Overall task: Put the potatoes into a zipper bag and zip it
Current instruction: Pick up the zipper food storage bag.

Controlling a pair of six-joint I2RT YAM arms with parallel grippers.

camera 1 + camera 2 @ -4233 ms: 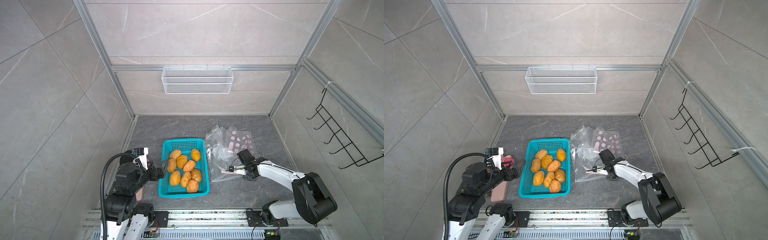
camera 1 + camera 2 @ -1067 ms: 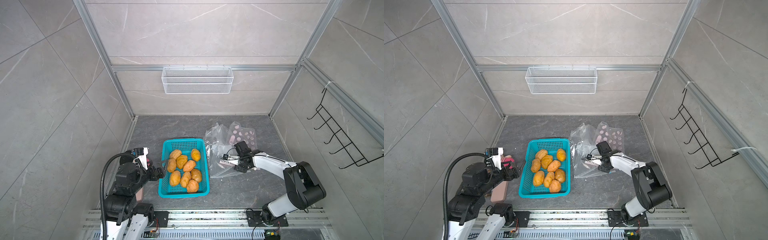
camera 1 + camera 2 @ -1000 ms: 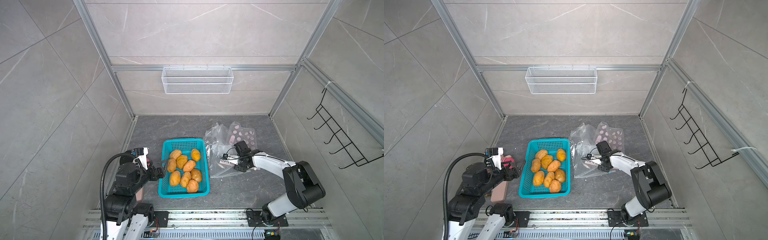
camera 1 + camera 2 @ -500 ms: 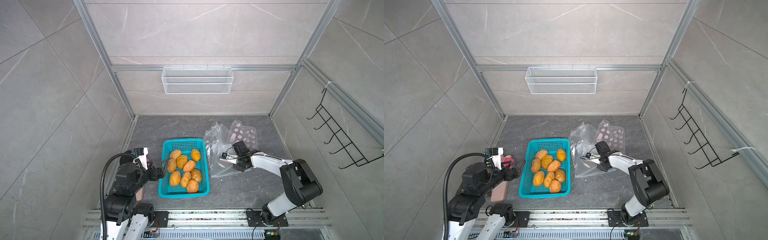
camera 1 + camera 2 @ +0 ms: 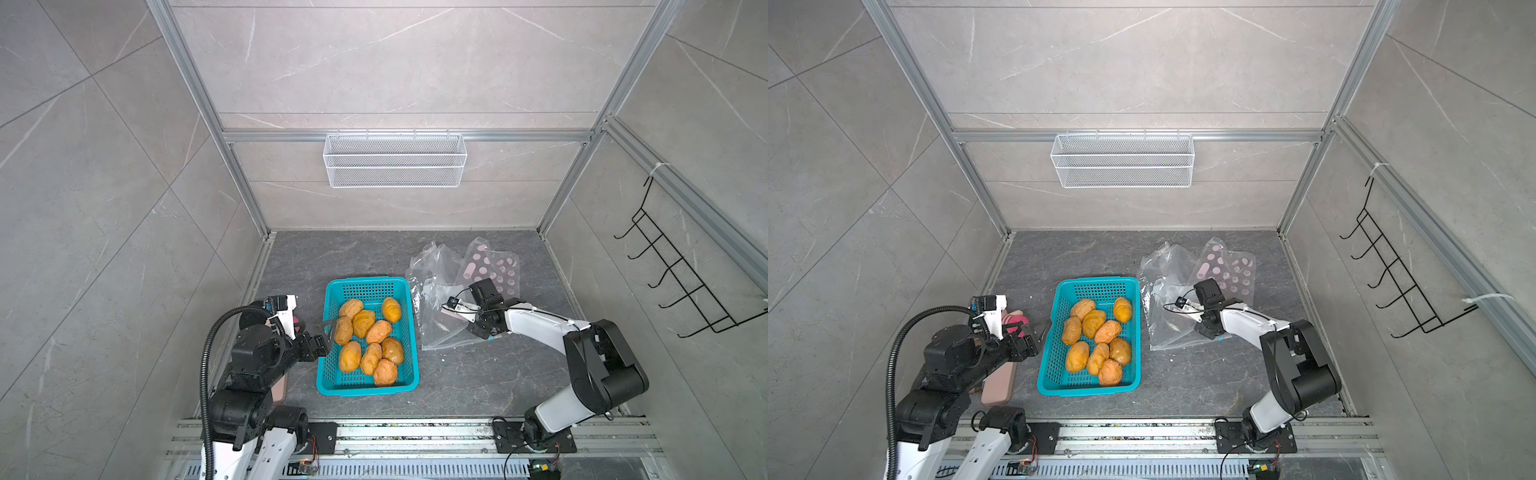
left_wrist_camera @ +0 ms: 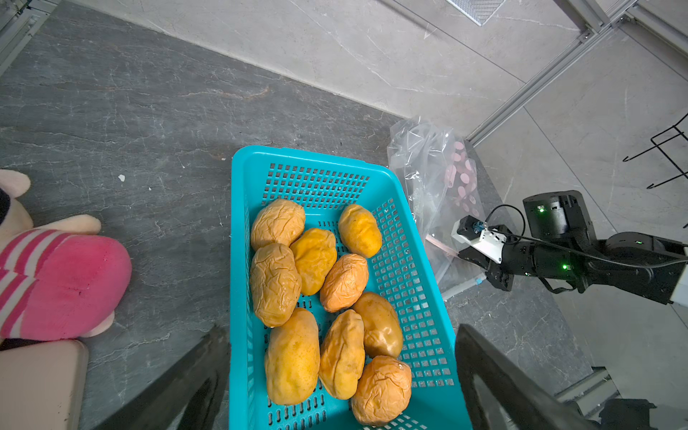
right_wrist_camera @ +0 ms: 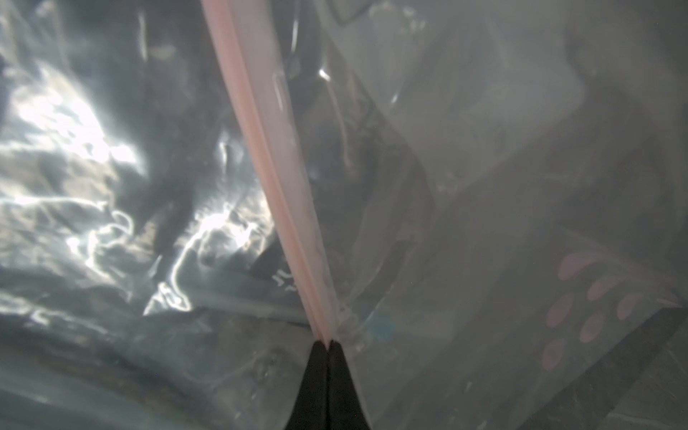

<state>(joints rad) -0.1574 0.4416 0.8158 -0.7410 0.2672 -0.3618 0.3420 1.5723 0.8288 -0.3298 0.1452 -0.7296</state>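
Plastic zipper bag (image 5: 432, 274) pinched at seal
Right gripper (image 7: 327, 348) clamps its stiffer pink strip (image 7: 275, 178) (film likely limp, slippery); left gripper (image 6: 335, 335) gapes.

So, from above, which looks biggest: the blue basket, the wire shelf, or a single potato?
In a top view:
1. basket
2. shelf, wider but covering less
3. potato
The shelf hangs higher up the wall, so true sizes stay unsure.

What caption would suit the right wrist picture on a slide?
Right fingers pinched shut on the pink zip strip of the clear bag.
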